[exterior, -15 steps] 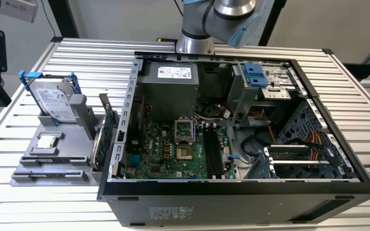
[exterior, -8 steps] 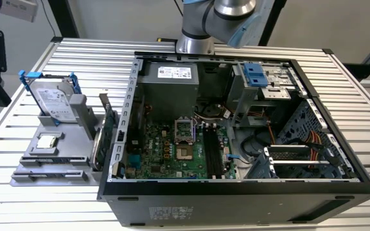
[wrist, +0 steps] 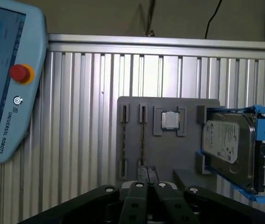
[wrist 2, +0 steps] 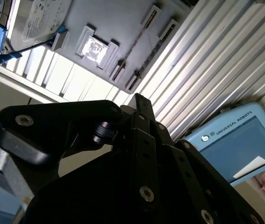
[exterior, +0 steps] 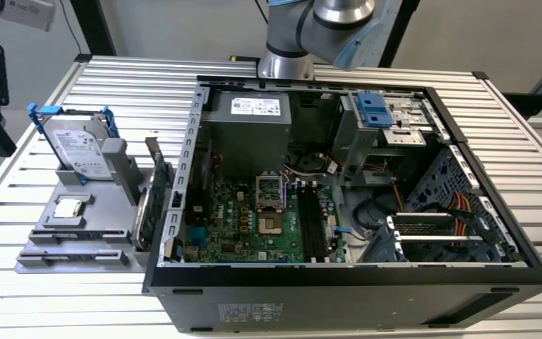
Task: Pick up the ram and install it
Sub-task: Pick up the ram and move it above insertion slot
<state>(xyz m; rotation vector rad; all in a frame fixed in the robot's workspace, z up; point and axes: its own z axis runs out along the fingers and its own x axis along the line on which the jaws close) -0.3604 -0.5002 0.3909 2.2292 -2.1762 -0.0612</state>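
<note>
First wrist view: jaws pressed together, empty; ram (wrist: pixel 143 140) racked apart beyond them.

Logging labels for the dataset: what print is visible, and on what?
Teach pendant: maker's name on its blue casing, left unquoted.
Hard drive label: too small to read.
Power supply label: too small to read.
Computer case sticker: too small to read.
Processor: markings unreadable.

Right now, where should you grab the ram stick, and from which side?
I'd grip the ram by its top edge, near the middle, coming straight down from above. It stands on edge in a slot of the gray holder, so its thin top edge faces up.
</note>
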